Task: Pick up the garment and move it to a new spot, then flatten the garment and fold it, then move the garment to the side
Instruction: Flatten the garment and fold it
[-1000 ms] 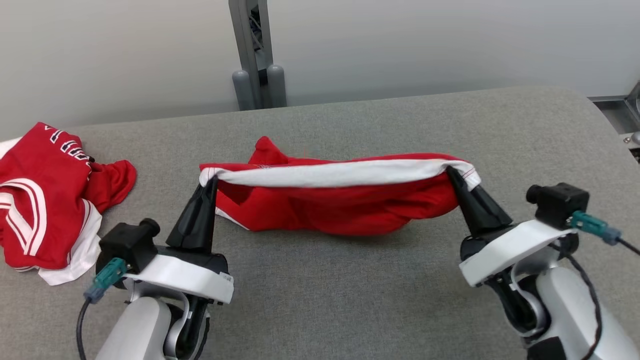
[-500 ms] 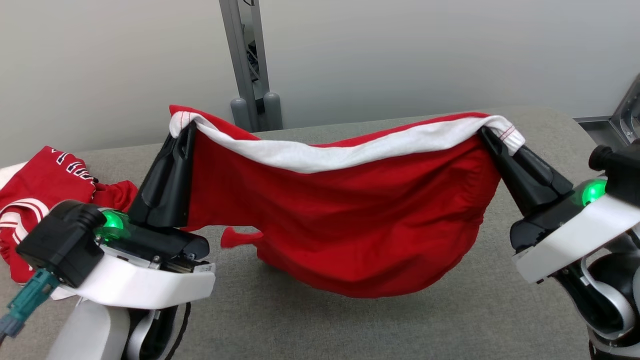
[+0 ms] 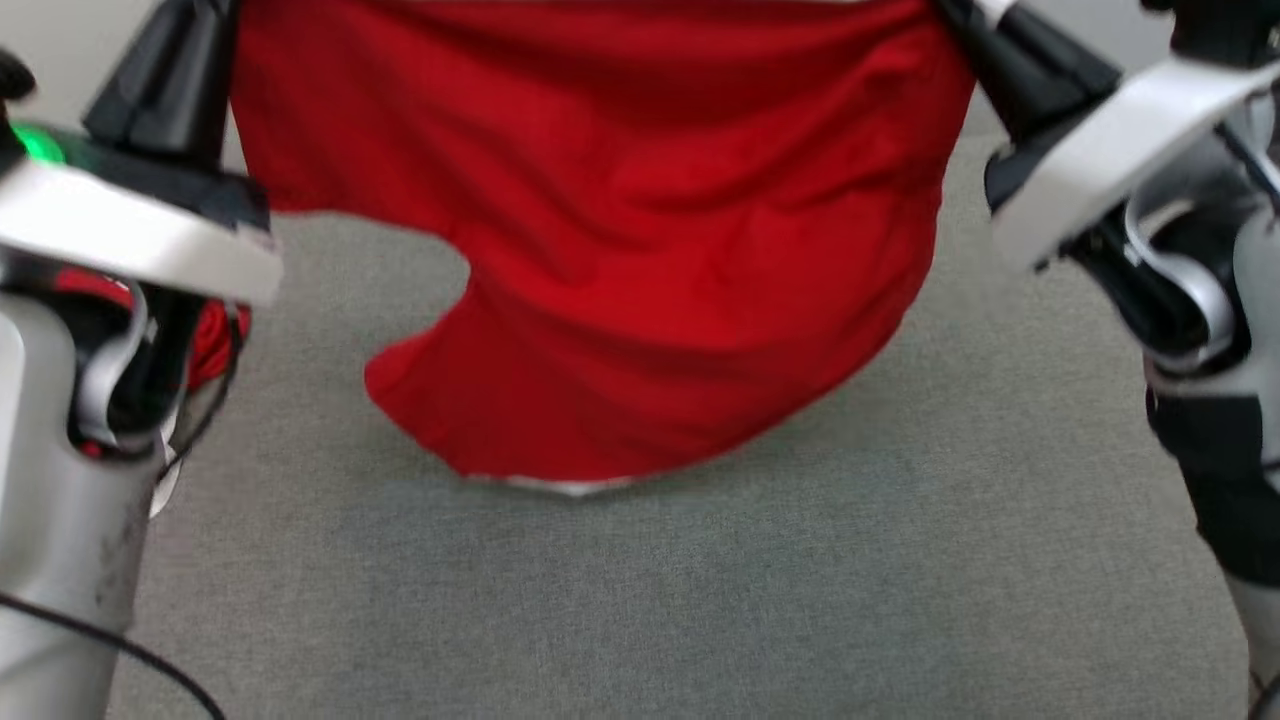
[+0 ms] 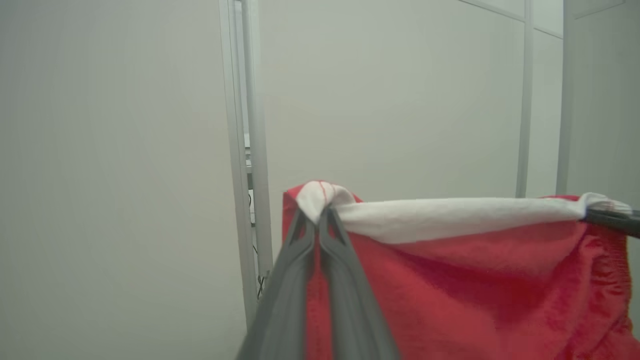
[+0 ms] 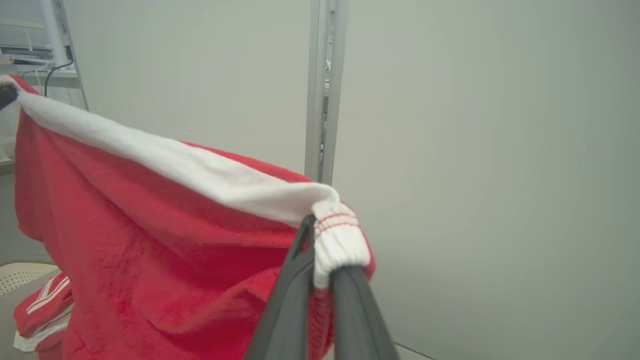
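Right wrist view, garment [image 5: 150,225] hanging, perhaps perforated basket [image 5: 17,277] beside

Even, soft indoor light, head view smeared by motion blur, faint shadow under the garment [image 3: 640,250], wrist views hazy

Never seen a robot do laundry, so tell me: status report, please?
Left gripper, right gripper shut on white band. Red garment hangs stretched between them above grey table. Second garment aside, clear.
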Available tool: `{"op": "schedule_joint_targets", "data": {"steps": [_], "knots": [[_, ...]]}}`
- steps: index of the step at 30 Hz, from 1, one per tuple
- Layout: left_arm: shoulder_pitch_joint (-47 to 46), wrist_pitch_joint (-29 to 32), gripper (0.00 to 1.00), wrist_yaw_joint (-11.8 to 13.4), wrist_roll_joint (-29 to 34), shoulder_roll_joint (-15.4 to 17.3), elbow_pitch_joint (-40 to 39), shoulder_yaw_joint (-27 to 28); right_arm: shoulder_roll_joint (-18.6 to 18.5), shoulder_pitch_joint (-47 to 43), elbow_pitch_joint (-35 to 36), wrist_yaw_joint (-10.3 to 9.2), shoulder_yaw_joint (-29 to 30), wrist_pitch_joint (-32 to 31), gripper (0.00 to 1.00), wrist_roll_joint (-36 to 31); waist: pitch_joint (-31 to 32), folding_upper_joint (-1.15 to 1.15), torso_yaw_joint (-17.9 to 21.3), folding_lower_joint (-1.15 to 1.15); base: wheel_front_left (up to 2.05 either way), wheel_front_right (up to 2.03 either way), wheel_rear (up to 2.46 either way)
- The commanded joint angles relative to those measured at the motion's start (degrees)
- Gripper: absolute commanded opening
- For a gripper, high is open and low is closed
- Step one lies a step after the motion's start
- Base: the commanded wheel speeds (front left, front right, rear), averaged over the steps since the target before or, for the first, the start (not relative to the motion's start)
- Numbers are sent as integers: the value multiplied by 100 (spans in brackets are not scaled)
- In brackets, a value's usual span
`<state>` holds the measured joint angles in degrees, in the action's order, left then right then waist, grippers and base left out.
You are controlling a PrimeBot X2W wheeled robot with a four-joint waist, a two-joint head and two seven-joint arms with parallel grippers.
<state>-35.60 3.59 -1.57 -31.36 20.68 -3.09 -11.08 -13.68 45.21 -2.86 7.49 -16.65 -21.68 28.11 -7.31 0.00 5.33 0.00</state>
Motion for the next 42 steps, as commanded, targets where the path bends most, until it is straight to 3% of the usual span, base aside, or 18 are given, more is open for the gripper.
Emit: {"op": "schedule_joint_targets", "data": {"steps": [1,6,10,19,21,31,42], "knots": [[-689,-48,0,-64,10,-31,394,41,71,616,-536,1,-45,272,0,-148,-415,0,-164,0,0,0,0],[-2105,-372,0,-136,173,-231,1354,10,317,1971,-1953,0,-53,982,0,-393,-910,0,-346,0,0,0,0],[-2605,-651,0,-182,204,-385,1846,-37,346,2558,-2690,0,-99,1383,0,-439,-1253,0,-476,0,0,0,0],[-1847,-1129,0,-426,139,-636,2541,-475,244,2273,-3639,0,-729,1916,0,-187,-1683,0,-586,0,0,0,0],[-1308,-1349,0,-495,65,-696,2563,-650,173,1977,-3830,0,-988,2131,0,-2,-1716,0,-591,0,0,0,0],[128,-1740,0,-458,18,-539,1878,-721,-160,1157,-3661,0,-1861,2693,0,498,-1595,0,-625,0,0,0,0],[2194,-1832,0,-109,11,-428,882,-797,-830,-659,-2430,0,-2548,2943,0,821,-1064,0,-729,0,0,0,0]]}}
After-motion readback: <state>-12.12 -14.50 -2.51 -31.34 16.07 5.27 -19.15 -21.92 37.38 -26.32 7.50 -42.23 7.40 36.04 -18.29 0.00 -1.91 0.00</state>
